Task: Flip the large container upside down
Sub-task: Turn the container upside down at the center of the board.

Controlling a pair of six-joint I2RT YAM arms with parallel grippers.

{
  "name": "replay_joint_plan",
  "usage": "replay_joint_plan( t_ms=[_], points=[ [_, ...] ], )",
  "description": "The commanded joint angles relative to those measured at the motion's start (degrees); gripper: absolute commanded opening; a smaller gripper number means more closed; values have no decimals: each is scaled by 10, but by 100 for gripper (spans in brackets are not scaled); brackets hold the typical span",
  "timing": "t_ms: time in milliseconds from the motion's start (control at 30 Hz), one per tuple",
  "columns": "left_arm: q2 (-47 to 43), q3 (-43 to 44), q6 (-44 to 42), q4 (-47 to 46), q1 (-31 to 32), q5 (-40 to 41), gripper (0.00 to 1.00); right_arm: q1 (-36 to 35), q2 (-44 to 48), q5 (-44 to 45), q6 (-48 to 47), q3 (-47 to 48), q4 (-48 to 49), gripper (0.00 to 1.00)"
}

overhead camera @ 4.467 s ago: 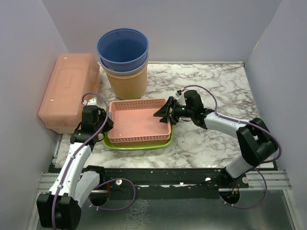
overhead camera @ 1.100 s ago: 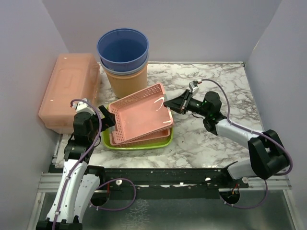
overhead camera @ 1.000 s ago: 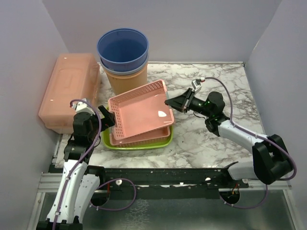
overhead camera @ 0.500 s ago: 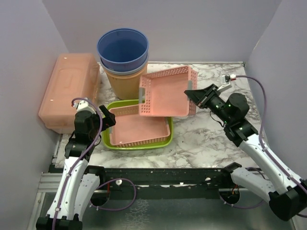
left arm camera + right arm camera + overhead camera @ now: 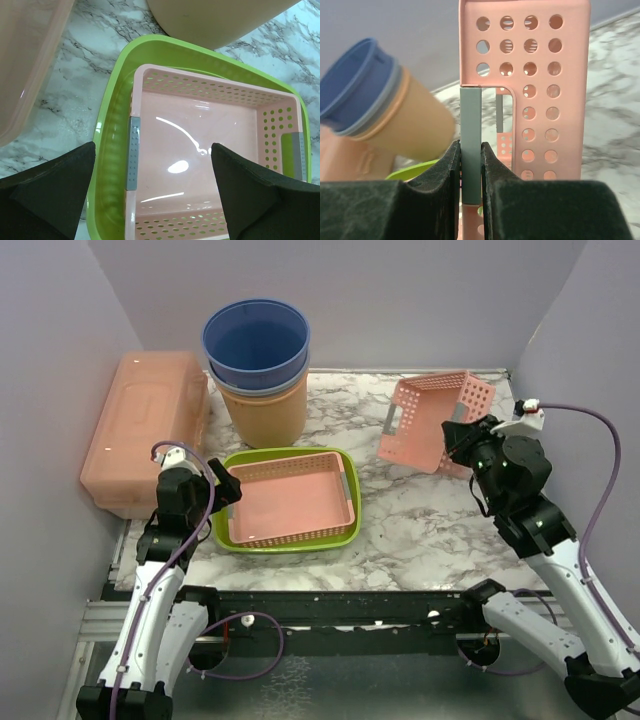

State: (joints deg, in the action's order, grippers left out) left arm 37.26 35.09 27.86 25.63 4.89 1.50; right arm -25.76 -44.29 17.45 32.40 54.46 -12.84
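Basket: the pink perforated basket point(image 5: 430, 420) is up at the back right of the worktop point(image 5: 420, 525), steeply tilted, well apart from the green tray point(image 5: 285, 544). From above I cannot tell whether its low corner touches the marble.
Right fingers: the right gripper point(image 5: 458, 432) is nearly closed, pinching the grey strip at the handle cut-out of the basket's point(image 5: 555, 100) end wall. In the wrist view the right gripper point(image 5: 470, 150) hides the wall's lower part, and the basket's top edge runs out of the picture.
Left fingers: the left gripper point(image 5: 215, 495) is spread wide with nothing in it, over the tray's left side. In its own view the left gripper point(image 5: 152, 150) shows only as two dark wedges at the bottom corners.
Tray: the green tray point(image 5: 115, 100) lies flat on the worktop. Its near edge is cut off in the wrist view.
Second basket: a second basket point(image 5: 290, 505), also pink, sits upright inside the tray. Its near wall is partly out of the wrist picture, where the second basket point(image 5: 200, 140) shows glare on its floor.
Buckets: a blue bucket point(image 5: 257, 340) is nested in a tan bucket point(image 5: 265, 415) at the back, and both look blurred in the right wrist view.
Box: a pink lidded box point(image 5: 145, 425) lies along the left wall, its near end behind the left arm.
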Motion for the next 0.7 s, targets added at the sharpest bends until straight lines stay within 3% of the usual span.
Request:
replay_joint_plan(
  t_ms=[0, 333, 500, 667],
  points=[
    [6, 0, -3, -15, -5, -15, 99, 2, -40, 140, -64, 63, -121, 1],
    [7, -3, -3, -19, -8, -30, 99, 0, -181, 232, -117, 184, -251, 1],
    [9, -3, -4, -20, -9, -34, 99, -2, -328, 312, -126, 234, -334, 1],
    [13, -3, -5, -21, -9, -38, 99, -40, -418, 319, -137, 231, -316, 1]
  ],
)
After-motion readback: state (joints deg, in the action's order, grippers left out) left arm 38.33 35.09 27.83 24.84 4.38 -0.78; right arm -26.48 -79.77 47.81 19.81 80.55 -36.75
